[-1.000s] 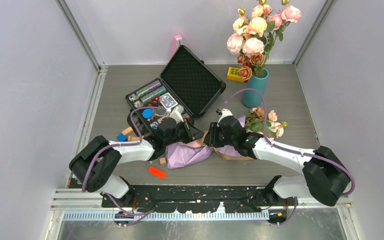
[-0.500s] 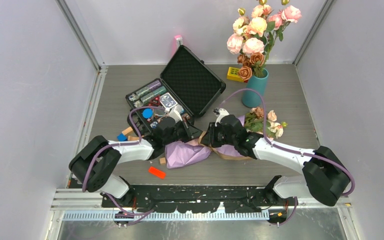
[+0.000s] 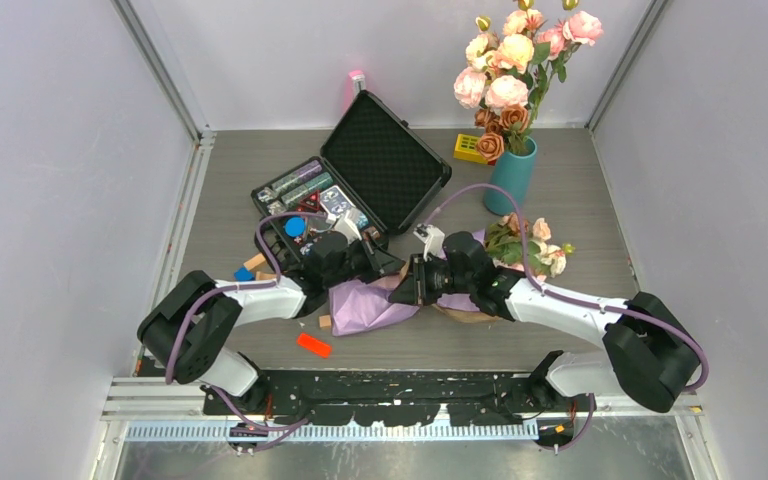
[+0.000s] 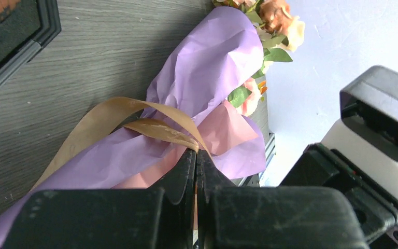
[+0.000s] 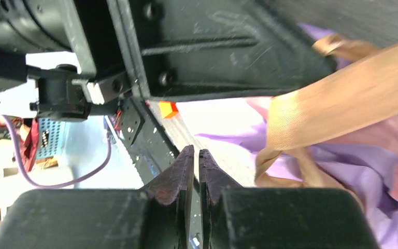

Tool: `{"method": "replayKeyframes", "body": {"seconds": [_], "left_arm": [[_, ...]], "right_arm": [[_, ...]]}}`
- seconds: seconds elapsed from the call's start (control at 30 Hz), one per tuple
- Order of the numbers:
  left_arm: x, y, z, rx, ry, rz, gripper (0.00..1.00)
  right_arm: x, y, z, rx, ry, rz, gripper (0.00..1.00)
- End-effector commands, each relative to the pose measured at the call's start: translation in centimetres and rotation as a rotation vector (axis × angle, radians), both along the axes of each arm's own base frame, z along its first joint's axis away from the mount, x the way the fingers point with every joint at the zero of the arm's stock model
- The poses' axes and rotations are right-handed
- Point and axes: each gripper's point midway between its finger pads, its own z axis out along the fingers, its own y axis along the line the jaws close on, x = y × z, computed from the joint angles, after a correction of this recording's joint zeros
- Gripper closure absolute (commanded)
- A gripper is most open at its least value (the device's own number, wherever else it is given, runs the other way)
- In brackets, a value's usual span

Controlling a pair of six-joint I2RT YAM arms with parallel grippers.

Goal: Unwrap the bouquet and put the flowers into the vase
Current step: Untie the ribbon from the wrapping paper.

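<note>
Left gripper (image 4: 197, 151), jaws pressed together, pinches the tan ribbon (image 4: 134, 111) of the bouquet (image 4: 207, 67). Right gripper (image 5: 196, 150), jaws nearly together and empty, has that ribbon at its 2 o'clock.

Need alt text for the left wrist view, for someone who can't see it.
The shut left gripper pinches the tan ribbon tied around the bouquet, a bundle of crinkled lilac paper lying on the grey table. Small roses show at its far end.
</note>
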Motion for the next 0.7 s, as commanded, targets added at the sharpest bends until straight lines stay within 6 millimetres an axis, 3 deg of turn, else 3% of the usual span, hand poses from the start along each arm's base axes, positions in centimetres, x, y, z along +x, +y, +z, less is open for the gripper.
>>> {"method": "replayKeyframes", "body": {"seconds": [0.0, 0.2, 0.4, 0.53, 0.67], "left_arm": [[1.0, 0.1, 1.3, -0.034, -0.044, 0.012, 1.0], [1.0, 0.5, 1.4, -0.034, -0.045, 0.017, 1.0], [0.7, 0.7, 1.3, -0.033, -0.046, 0.012, 1.0], [0.7, 0.6, 1.5, -0.042, -0.048, 0.003, 1.0], [0.6, 0.4, 1.6, -0.049, -0.049, -0.006, 1.0]], "right_arm": [[-2.0, 1.0, 1.8, 0.082, 0.003, 0.115, 0.86], [-1.8, -0.3, 2.8, 0.063, -0.026, 0.042, 0.77], [0.0, -4.2, 4.4, -0.02, -0.11, -0.181, 0.64], [1.1, -6.9, 3.0, -0.106, -0.098, -0.29, 0.63], [1.8, -7.2, 1.8, -0.121, -0.075, -0.301, 0.65]]}}
